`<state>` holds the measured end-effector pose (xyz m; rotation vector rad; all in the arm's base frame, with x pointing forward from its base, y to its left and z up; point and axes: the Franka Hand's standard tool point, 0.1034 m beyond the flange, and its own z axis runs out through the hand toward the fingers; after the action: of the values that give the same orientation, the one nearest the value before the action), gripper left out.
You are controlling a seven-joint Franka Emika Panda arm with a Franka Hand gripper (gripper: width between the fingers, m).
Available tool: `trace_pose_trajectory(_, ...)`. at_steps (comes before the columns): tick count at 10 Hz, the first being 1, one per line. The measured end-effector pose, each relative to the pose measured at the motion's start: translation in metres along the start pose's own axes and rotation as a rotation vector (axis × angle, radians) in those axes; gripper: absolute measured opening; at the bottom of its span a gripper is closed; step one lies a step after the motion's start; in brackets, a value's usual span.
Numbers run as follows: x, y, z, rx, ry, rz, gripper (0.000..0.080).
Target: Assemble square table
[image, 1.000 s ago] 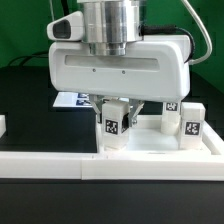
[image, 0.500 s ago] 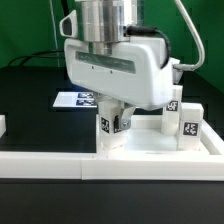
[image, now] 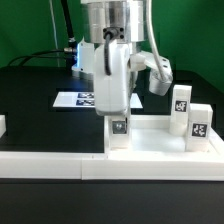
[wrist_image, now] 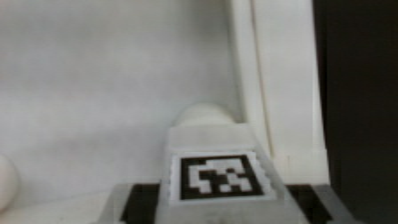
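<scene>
The white square tabletop point(image: 150, 142) lies flat behind the long rail. A short white leg point(image: 119, 135) with a black-and-white tag stands upright at the tabletop's near corner on the exterior view's left. My gripper point(image: 118, 116) comes straight down on it and is shut on its upper part. In the wrist view the leg point(wrist_image: 221, 150) sits between my gripper point(wrist_image: 221, 208) fingers, with the tabletop point(wrist_image: 98, 90) and its raised edge point(wrist_image: 267, 70) below. Two more tagged legs point(image: 181, 104) point(image: 198, 124) stand upright on the tabletop's right side.
A long white rail point(image: 60, 166) runs across the front. The marker board point(image: 74, 99) lies on the black table behind the arm. A small white part point(image: 2, 125) sits at the left edge. A rounded white shape point(wrist_image: 7, 185) shows beside the held leg.
My gripper has turned about its vertical axis, from broadside to edge-on, with the leg held in it. The leg has shifted slightly right. The two other legs are now unhidden.
</scene>
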<state>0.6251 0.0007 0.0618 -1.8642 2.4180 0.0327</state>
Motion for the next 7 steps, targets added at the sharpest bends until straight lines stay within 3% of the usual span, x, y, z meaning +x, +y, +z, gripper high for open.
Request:
trace_pose_trajectory(2, 0.0001, 0.0002, 0.0003, -0.001, 0.000, -0.038, 0.0318)
trace_pose_trajectory(3, -0.0023, 0.0004, 0.0007, 0.009, 0.004, -0.090, 0.0534)
trace_pose_trajectory(4, -0.0073, 0.0044, 0.0029, 0.023, 0.010, -0.215, 0.0534)
trace_pose_trajectory(5, -0.0072, 0.0067, 0.0030, 0.023, 0.014, -0.430, 0.0613)
trace_pose_trajectory(6, -0.0086, 0.0062, 0.0012, 0.024, 0.015, -0.600, 0.0642)
trace_pose_trajectory(7, -0.0076, 0.0066, 0.0024, 0.022, 0.016, -0.608, 0.0648)
